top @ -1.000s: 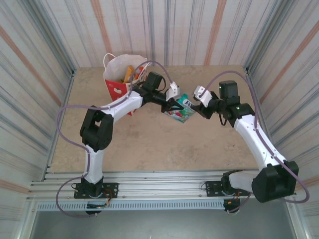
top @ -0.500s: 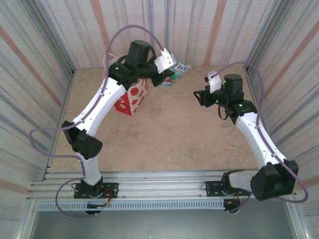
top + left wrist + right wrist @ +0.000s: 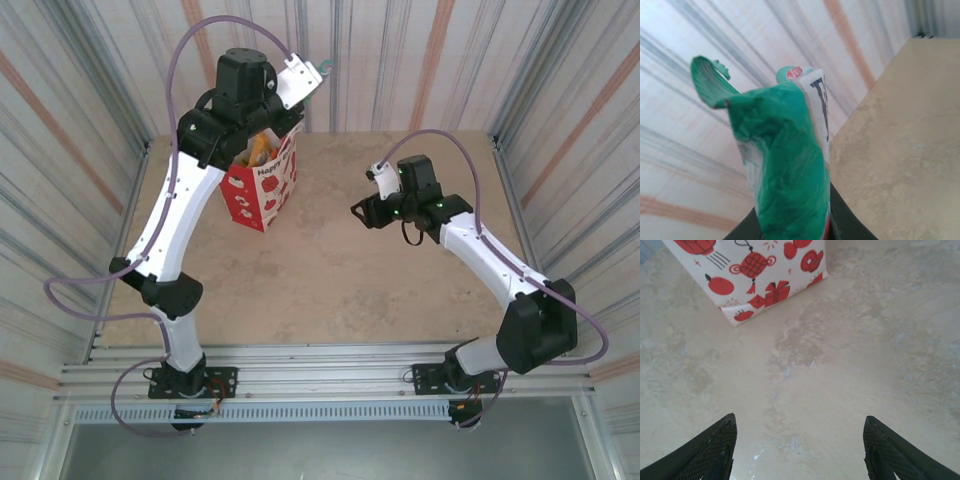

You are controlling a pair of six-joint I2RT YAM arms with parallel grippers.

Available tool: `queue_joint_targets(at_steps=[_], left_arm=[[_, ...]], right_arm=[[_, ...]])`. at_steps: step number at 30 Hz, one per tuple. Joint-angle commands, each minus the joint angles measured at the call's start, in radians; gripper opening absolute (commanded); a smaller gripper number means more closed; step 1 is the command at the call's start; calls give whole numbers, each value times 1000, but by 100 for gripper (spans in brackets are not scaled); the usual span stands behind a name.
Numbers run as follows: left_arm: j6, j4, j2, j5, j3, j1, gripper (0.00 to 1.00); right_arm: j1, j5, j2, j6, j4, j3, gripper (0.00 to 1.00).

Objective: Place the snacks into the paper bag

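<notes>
Paper bag [image 3: 262, 192] stands upright near the far left corner of the worktop [image 3: 350, 290], orange packets [image 3: 262, 148] showing inside. Left gripper [image 3: 310, 74] is raised high near the bag, fingers clamped on a crumpled green packet [image 3: 785, 165]. Right gripper [image 3: 799, 421] is low over mid-worktop facing the bag, fingers spread wide, holding nothing.

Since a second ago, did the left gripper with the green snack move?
Yes. The left gripper carried the green snack packet from the table right of the paper bag toward the back wall, beyond the bag's opening.
</notes>
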Motion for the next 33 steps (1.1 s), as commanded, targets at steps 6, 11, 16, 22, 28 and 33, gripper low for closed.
queue_joint_targets(at_steps=[6,11,16,22,28,33], left_arm=[[-92,-240,70,-156,149,78,6],[-134,-346,129,-160,151,110,6],[-179,-387,177,-83,155,151,6],[-219,-439,229,35,156,189,7],[-230,-473,310,72,161,214,11],[-226,-460,350,84,163,220,15]], right_arm=[[6,-12,50,44,-80,57,68],[7,-28,69,54,-101,74,67],[9,-35,81,59,-109,78,68],[12,-47,104,70,-114,81,68],[12,-66,133,56,-137,100,68],[12,-67,149,48,-153,115,69]])
